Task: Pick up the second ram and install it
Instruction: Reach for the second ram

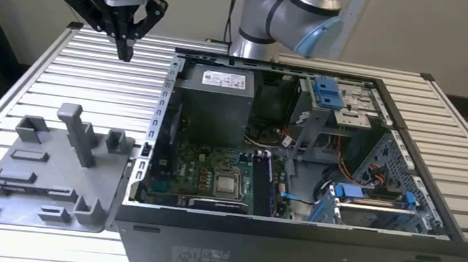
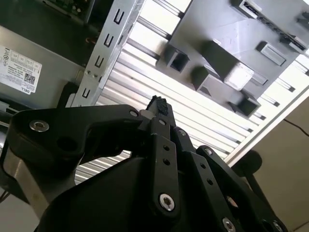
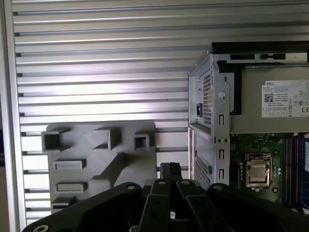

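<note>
Gripper (image 1: 124,52): you see it hanging high over the slatted table (image 1: 115,84), fingers drawn together to a point, nothing held between them.
Second ram (image 1: 29,189): dark slim bar, edge-on in the long slot of the grey tray (image 1: 52,173), well apart from the gripper.
Tray: lies just beside the open computer case (image 1: 290,256), on the exterior view's left.
Fingertips (image 3: 170,170): in the first wrist view you find them above the bare slats between the tray and the case.

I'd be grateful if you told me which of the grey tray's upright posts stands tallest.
The slim solid post near the middle of the tray: it rises well above the short hollow blocks beside it.
</note>
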